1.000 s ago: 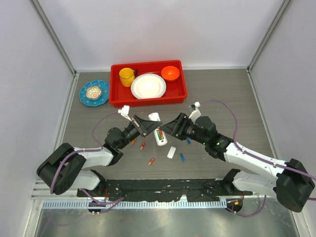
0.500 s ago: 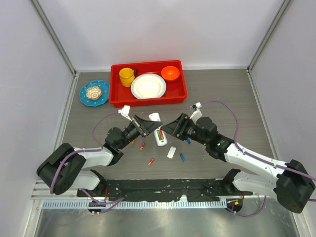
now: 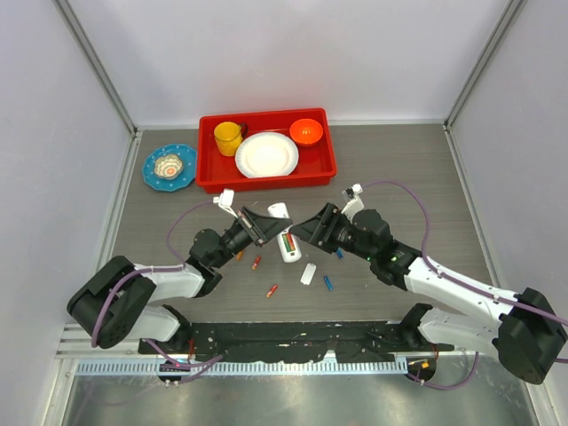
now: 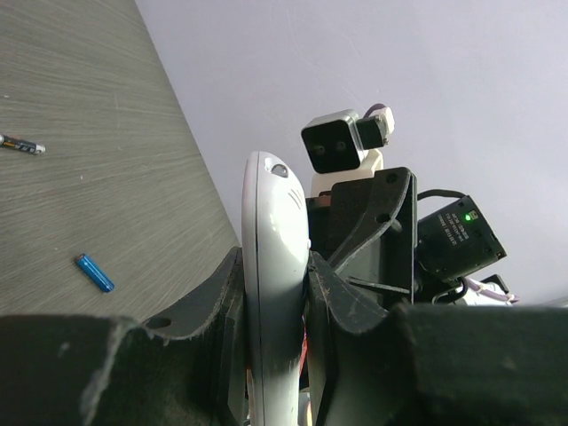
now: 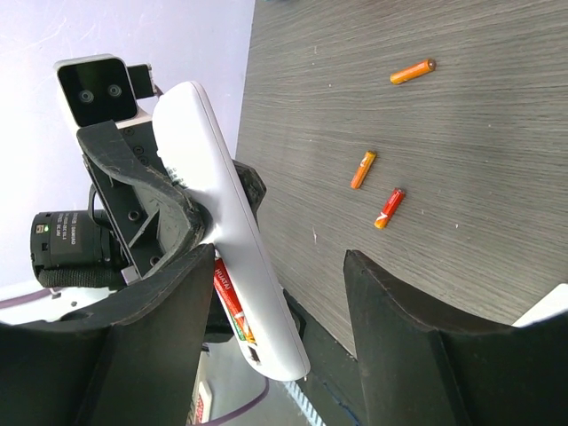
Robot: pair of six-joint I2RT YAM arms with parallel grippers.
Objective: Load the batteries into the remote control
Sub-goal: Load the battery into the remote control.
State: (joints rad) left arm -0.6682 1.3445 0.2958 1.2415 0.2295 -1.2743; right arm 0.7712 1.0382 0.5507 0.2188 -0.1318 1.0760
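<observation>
Grey table [image 3: 399,169] is littered with batteries [image 3: 272,290]; remote [image 3: 286,240] is pinched edgewise mid-table by left gripper [image 3: 264,227], cells [image 5: 229,300] are seated in its recess, right gripper [image 3: 302,232] is spread empty alongside, loading judged nearly done.

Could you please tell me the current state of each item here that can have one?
remote control: held, battery recess uncovered.
loaded batteries: lying in the recess.
loose batteries: lying unloaded on the table.
cover piece: off the remote, lying on the table.
left gripper: shut on the remote control.
right gripper: open, holding nothing.
yellow cup: upright in the red tray.
</observation>
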